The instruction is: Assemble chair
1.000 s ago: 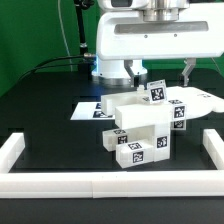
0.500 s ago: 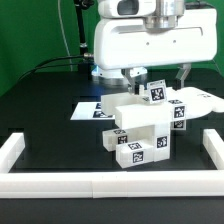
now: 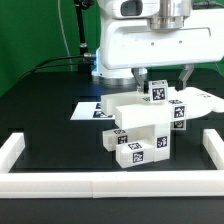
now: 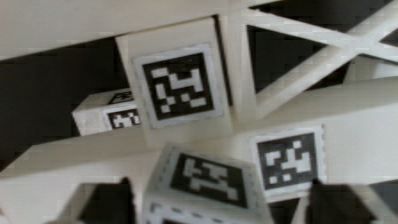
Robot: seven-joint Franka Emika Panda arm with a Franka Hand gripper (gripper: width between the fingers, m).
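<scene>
As the arm [image 3: 160,40] had sunk lower, the tool [image 3: 162,72] hung close over the chair [image 3: 145,125] parts stacked on the desk [image 3: 50,95]; whether it was spread or pinching couldn't be told, but a grasp looked near

Arm [image 3: 165,10] hanging low from above, pincer [image 3: 162,76] pointing straight down
White wrist block [image 3: 150,45] fills the upper exterior view, two dark fingers [image 3: 188,72] poke out beneath it, set apart; gripping or free can't be told, fingers unclear in wrist view
</scene>
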